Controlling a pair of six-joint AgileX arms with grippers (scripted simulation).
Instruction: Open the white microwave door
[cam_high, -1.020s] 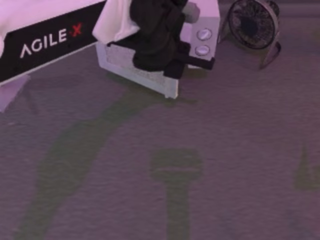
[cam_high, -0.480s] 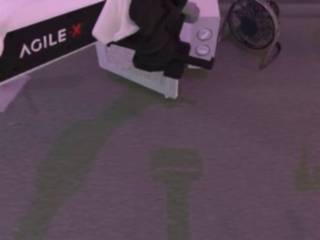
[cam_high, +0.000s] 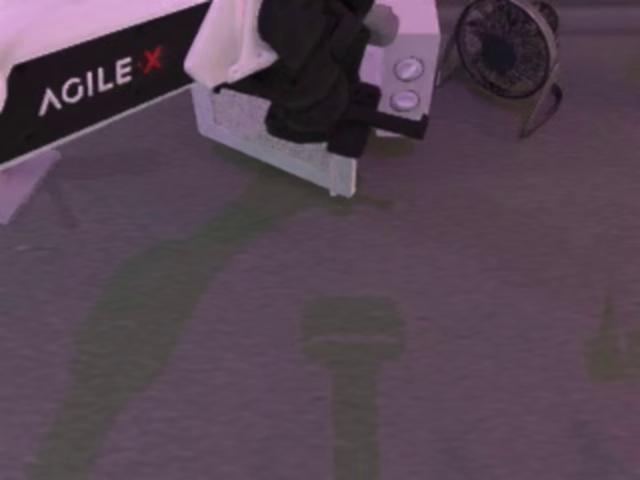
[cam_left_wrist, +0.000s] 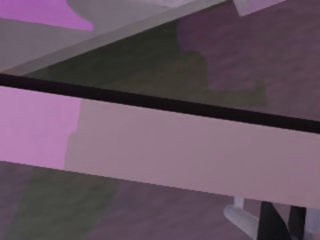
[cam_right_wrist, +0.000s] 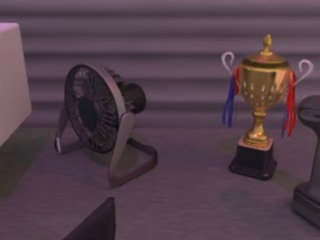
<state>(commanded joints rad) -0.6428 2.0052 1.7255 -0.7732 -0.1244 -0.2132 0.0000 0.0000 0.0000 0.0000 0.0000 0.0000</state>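
Door ajar, left arm over the microwave

From above, the white microwave (cam_high: 400, 75) sits at the far edge of the table, toward the middle-right, with its two silver knobs (cam_high: 406, 84) on the panel facing up-front. The door (cam_high: 275, 145) stands swung out from the front at an angle, its free edge nearest the camera and its hinge side off to the left, with the speckled mesh window showing. The left arm's dark wrist and left gripper (cam_high: 345, 135) hang over the door's top edge, just beside the knob panel; the black bulk hides the fingers, so whether they are spread or clamped on the door cannot be told. A black fan (cam_high: 505, 50) stands just right of the microwave.

The left wrist view gives what the top view cannot: a close, pale band of a flat white surface with a thin black line along it, filling the middle of the frame, with table behind it. The dark fingertips show there at the lower right edge.

The right wrist view alone shows a gold trophy (cam_right_wrist: 260, 107) with red and blue ribbons, well apart from the fan (cam_right_wrist: 97, 117), and a sliver of the microwave's white side (cam_right_wrist: 11, 80). The right gripper does not appear in the top view
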